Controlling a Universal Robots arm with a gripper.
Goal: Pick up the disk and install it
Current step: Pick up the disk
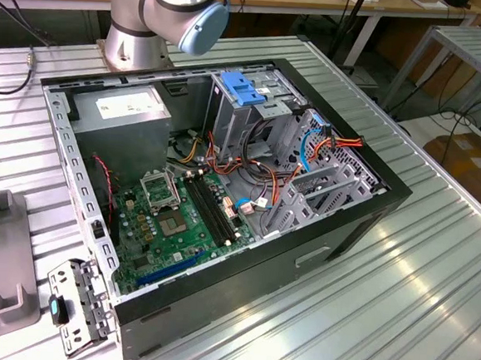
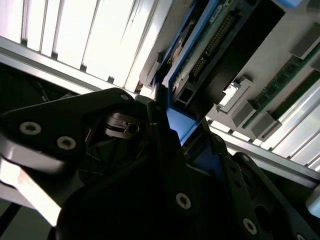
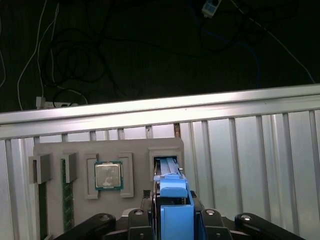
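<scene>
Disk [image 3: 170, 187] clamped edge-up in end effector [image 3: 175, 202], standing in grey holder [image 3: 135, 145] slot.

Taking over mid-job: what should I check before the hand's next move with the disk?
1. Hand shut on the disk, by its blue rail: ok.
2. Disk out of the tray slot: not yet.
3. Disk's connector edge unobstructed: ok.
4. Computer case open on top: ok.
5. Cables kept away from the drive cage: not ok, they lie right beside it.
</scene>
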